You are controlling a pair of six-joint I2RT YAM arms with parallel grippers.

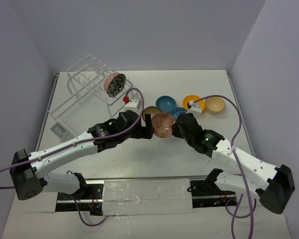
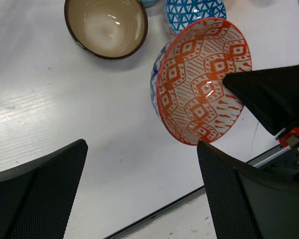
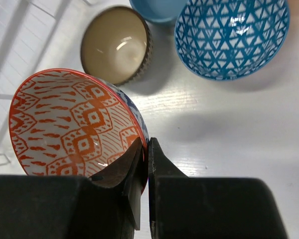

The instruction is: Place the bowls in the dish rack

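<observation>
Right gripper (image 3: 144, 149) pinches the rim of the salmon bowl (image 3: 74, 124), holding it tilted in the air between the arms. This is likely for a handover, since the left gripper (image 2: 142, 164) gapes wide beside it. Seven bowls: one held, the grey bowl (image 1: 114, 83) on edge in the rack (image 1: 84, 74), and five on the table (image 1: 189, 154).

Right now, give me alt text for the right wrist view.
The right gripper pinches the rim of a tilted orange-patterned bowl over the white table. Beyond it sit a brown bowl and a blue-patterned bowl, both upright.
</observation>
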